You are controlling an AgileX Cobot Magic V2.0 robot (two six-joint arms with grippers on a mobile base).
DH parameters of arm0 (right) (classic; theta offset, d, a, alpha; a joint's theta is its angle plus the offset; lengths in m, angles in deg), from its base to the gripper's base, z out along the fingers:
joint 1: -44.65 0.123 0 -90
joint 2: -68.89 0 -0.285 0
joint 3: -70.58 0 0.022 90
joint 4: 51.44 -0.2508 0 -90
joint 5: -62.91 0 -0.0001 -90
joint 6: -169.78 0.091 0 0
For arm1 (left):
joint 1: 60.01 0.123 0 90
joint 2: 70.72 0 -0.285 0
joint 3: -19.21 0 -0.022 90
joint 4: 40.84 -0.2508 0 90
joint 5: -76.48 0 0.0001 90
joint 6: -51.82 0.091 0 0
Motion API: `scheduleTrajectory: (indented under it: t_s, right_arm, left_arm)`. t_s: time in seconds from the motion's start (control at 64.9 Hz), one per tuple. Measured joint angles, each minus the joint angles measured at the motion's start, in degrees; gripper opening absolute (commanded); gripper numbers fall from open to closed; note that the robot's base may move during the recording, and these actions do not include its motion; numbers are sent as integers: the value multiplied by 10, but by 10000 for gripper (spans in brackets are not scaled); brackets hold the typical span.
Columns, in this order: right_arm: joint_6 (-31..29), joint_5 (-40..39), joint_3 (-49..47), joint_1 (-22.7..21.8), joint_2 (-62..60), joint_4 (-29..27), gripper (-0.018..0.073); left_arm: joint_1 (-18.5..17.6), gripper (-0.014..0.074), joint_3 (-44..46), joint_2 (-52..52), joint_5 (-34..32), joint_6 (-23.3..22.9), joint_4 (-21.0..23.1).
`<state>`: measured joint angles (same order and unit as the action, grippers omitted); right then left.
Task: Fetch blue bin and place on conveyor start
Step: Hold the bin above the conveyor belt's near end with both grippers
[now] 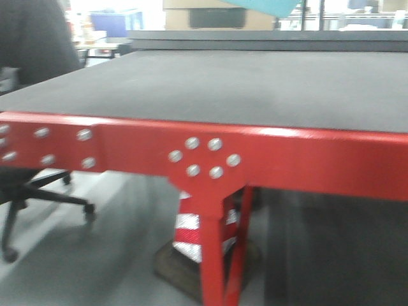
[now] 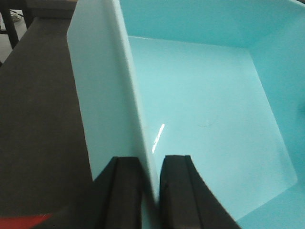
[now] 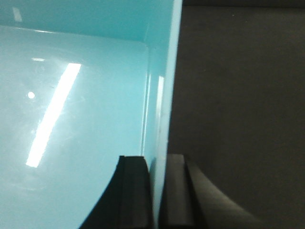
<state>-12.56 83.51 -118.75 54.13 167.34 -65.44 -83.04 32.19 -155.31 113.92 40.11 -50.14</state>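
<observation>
The blue bin (image 2: 205, 109) is held between both arms, its pale turquoise inside filling the wrist views. My left gripper (image 2: 151, 164) is shut on its left wall, one finger inside and one outside. My right gripper (image 3: 157, 164) is shut on the bin's (image 3: 71, 119) right wall the same way. Beneath the bin lies the dark grey belt of the conveyor start (image 1: 223, 86), on a glossy red frame (image 1: 287, 153) with silver bolts. In the front view only a corner of the bin (image 1: 271, 6) shows at the top edge. Whether the bin touches the belt cannot be told.
A red leg (image 1: 213, 255) stands under the conveyor with a red and white striped cone (image 1: 190, 233) behind it. An office chair base (image 1: 38, 197) and a person in dark clothes (image 1: 32, 38) are at the left. Boxes and shelves are far behind.
</observation>
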Motion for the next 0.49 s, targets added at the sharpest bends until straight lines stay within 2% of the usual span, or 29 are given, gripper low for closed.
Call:
scheduleTrajectory:
  t_s: [0.493]
  right_arm:
    - [0,0,0,0,0,0,-151]
  left_arm:
    - [0,-111,0,0,0,0,0]
